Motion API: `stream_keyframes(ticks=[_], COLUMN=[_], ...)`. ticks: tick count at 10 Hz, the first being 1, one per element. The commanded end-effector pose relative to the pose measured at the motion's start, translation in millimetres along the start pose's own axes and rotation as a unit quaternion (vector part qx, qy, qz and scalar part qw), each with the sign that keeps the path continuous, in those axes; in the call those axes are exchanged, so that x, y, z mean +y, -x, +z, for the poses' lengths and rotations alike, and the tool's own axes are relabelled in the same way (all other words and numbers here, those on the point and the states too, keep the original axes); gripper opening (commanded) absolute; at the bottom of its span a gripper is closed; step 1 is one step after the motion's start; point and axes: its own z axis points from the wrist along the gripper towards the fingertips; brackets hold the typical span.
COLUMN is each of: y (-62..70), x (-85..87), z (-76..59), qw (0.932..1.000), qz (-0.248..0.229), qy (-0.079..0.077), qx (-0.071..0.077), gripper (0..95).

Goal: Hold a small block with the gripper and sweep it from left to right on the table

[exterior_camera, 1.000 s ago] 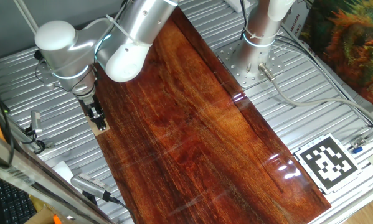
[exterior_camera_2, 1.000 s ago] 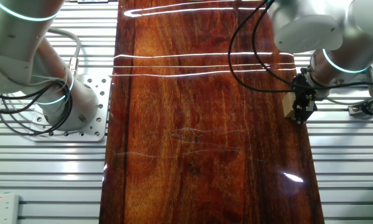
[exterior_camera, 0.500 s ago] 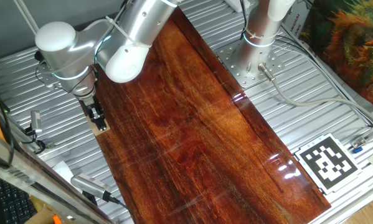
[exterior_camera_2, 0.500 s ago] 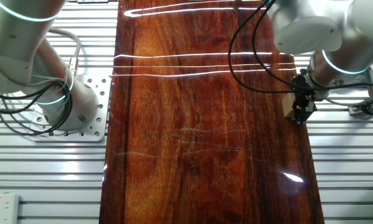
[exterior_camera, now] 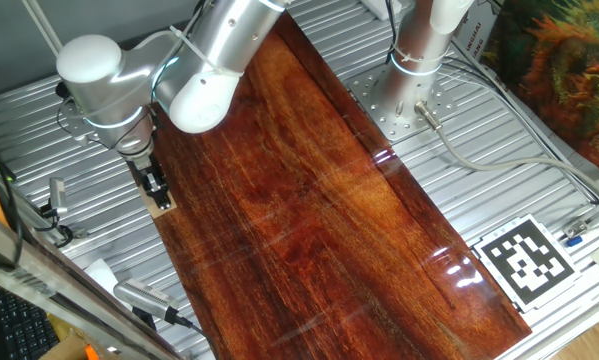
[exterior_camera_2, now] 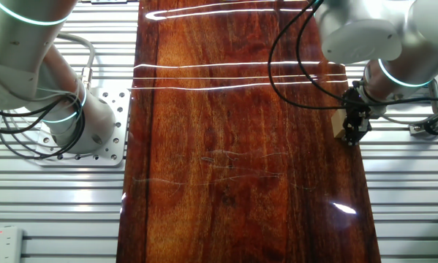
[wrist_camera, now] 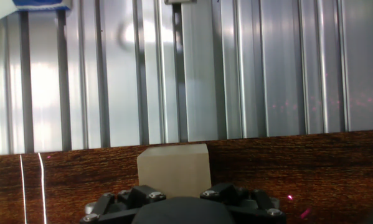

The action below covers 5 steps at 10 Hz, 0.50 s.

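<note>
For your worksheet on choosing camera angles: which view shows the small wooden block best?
The hand view: the small block fills the lower middle, resting on the table near its edge. In each fixed view it is only a tan sliver beside the gripper at the board's edge.

A long reddish-brown worktop [exterior_camera: 319, 200] runs diagonally across ribbed grey metal [exterior_camera: 499, 190]. At its left edge, a silver-and-white arm [exterior_camera: 169, 70] reaches down, and its slim black gripper [exterior_camera: 157, 190] stands upright with its jaws closed on a small tan block [exterior_camera: 163, 205] resting on the wood. A white post [exterior_camera: 424, 40] stands behind, and a black-and-white marker tag [exterior_camera: 527, 258] lies at lower right.
</note>
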Motion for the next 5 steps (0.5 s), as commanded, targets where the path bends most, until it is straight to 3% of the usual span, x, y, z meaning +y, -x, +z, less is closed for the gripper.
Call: stream_keyframes(ticks=[1, 5], y=[0.3, 1.3], x=[-0.3, 0.0], z=[0.0, -0.6], qw=[1.0000, 1.0000], qz=[0.001, 0.000], qy=[0.005, 0.002], qx=[0.001, 0.002], gripper=[57.0, 57.0])
